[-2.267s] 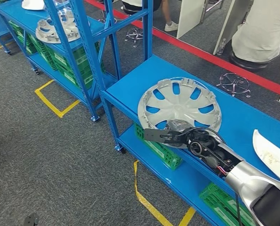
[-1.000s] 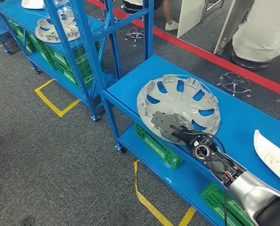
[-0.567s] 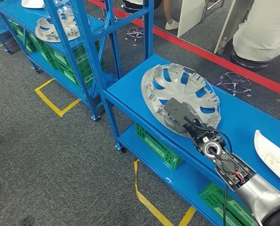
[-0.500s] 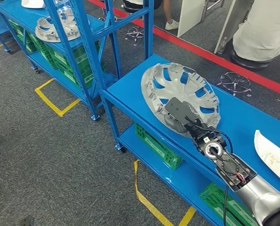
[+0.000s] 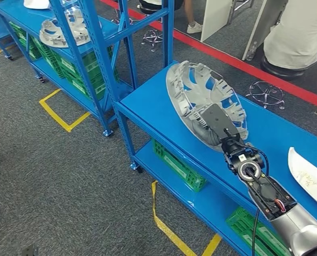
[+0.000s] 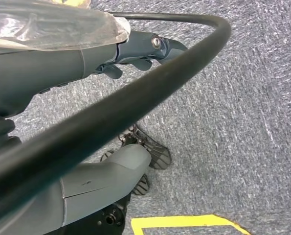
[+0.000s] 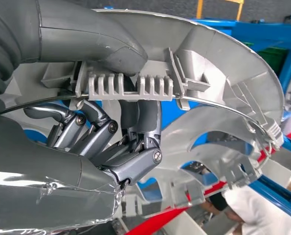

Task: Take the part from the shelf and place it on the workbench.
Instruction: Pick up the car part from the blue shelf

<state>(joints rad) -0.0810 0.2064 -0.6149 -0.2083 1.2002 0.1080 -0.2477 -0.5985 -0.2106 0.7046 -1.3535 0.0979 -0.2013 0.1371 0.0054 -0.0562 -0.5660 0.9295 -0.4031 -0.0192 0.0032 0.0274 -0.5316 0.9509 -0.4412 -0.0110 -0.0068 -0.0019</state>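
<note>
Looking from largest to smallest, you have the blue shelf [image 5: 156, 109] running from 10 o'clock to 4 o'clock across the head view, its top deck carrying the part; a second blue rack [image 5: 90, 37] stands at 11 o'clock with another hubcap [image 5: 64, 29] on it and green crates [image 5: 74, 69] below; a seated person [image 5: 301, 34] is at 2 o'clock beyond the red floor line [image 5: 245, 66].

The part, a silver hubcap [image 5: 201, 98], sits just right of centre, tilted steeply; its near edge is raised in your right hand [image 5: 214, 125] while its far edge looks to be touching or just above the deck, though you cannot tell which. A white panel [image 5: 309, 176] lies at 4 o'clock, apart from it.

In the right wrist view the hand's thumb [image 7: 96, 39] presses on one face of the hubcap's rim and the dark fingers [image 7: 136, 156] curl under the other, pinching the rim beside a ribbed clip [image 7: 132, 85]. Your left hand [image 6: 144, 54] hangs over the grey carpet, fingers loosely apart around nothing.

Your risks, judged from here: the grip is on one edge only, so the wide disc could pivot or slip out as it comes clear; a far edge dragging on the deck could pry it loose; the thin clips could snag; swinging toward the workbench, the disc could strike the rack upright [image 5: 169, 32].
</note>
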